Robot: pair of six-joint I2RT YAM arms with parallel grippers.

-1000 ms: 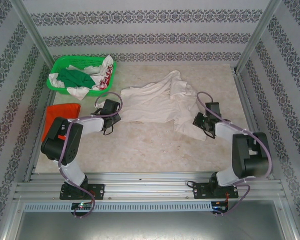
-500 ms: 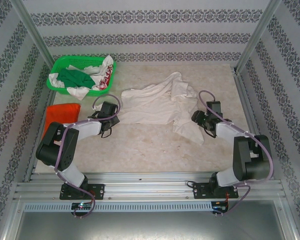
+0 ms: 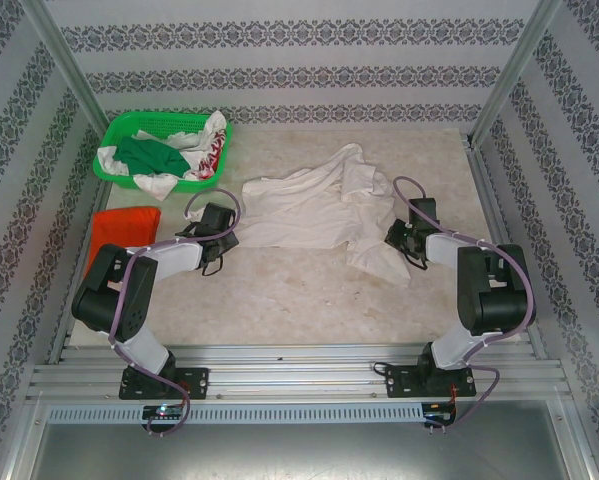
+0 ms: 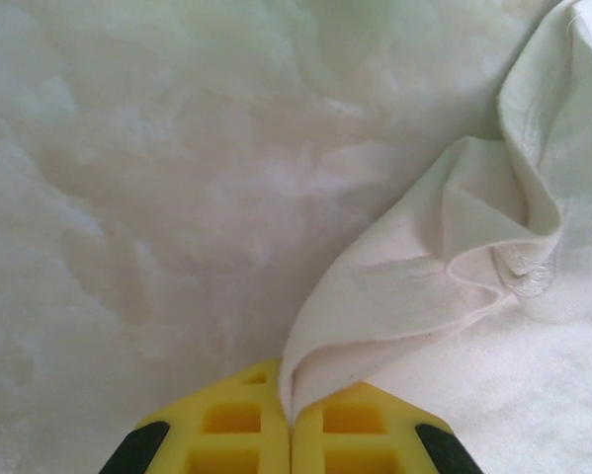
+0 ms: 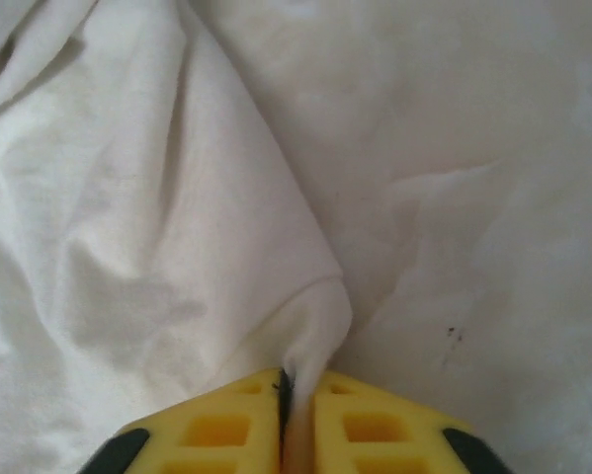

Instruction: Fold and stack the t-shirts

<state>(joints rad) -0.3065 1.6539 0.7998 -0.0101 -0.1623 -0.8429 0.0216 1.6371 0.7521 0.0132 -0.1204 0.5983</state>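
Landmark: we place everything from the green plastic mesh basket (image 3: pixel 169 114), which stands in the far left corner of the pale marbled counter (image 3: pixel 309 290).
Basket contents: we see green and white cloth heaped inside, with a red-printed piece draped at its right rim.
Cream shirt: the large, plain cream-white cloth t-shirt (image 3: pixel 319 205) lies rumpled and unfolded on the counter. It is to the right of the basket and a little nearer the arms, close to the basket but apart from it.
Orange shirt: the plain orange-red cloth t-shirt (image 3: pixel 122 232) sits as a compact bundle just on the near side of the basket, by the counter's left edge. It is well apart from the cream one.
Left tool: the left tool (image 3: pixel 239 233) is nearer than the basket and just past its right end, at the cream shirt's left near corner. In the left wrist view we see the left tool (image 4: pixel 291 400) pressed together, pinching a pointed fold of the cream cloth (image 4: pixel 424 267).
Right tool: the right tool (image 3: pixel 391 240) is far to the right of the basket, at the shirt's right near flap. In its wrist view, the right tool (image 5: pixel 296 390) is pressed together on a raised ridge of cream cloth (image 5: pixel 127 227).
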